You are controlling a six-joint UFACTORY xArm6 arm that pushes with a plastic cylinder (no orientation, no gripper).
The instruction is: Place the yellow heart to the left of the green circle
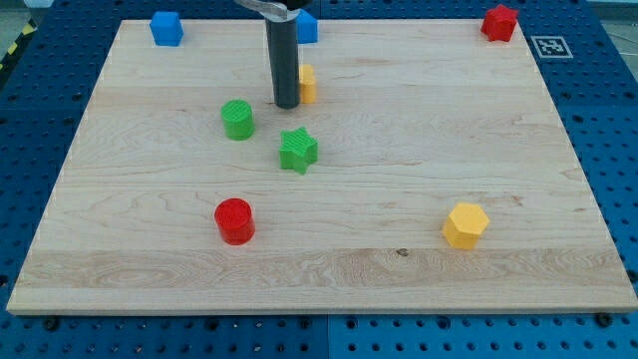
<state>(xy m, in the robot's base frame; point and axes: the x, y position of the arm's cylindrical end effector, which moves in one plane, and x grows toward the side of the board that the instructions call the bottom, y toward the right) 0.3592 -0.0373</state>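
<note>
The yellow heart (308, 85) lies near the board's top middle, mostly hidden behind my rod. My tip (286, 104) rests against the heart's left side. The green circle (237, 119) sits just below and to the left of my tip, a short gap away. The heart is up and to the right of the green circle.
A green star (298, 150) lies below my tip. A red circle (234, 220) is lower left, a yellow hexagon (465, 225) lower right. A blue block (165, 28) is at top left, another blue block (306, 26) behind the rod, a red block (499, 22) at top right.
</note>
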